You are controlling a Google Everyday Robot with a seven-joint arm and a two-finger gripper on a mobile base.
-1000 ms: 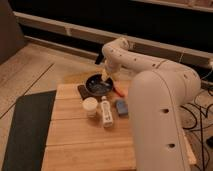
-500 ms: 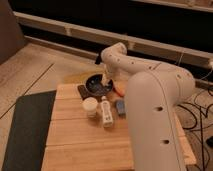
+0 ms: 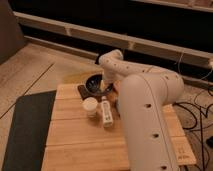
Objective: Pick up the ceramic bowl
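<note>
Just the one camera view: the ceramic bowl sits at the far edge of the wooden table. The gripper is down at its right rim, but I can't tell if it's clamped on or loose. Glazed ceramic is probably stiff, slick, chippable and a bit hefty, so I'd pinch the rim wall; the bowl looks empty, and I can't see into the cream cup nearby.

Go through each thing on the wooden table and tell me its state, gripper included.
Ceramic bowl: open side up, near the far edge of the table.
Gripper: at the bowl's rim, over the table.
Cream cup: upright, apart from the gripper.
White bottle: beside the cup; standing or lying, cannot tell.
</note>
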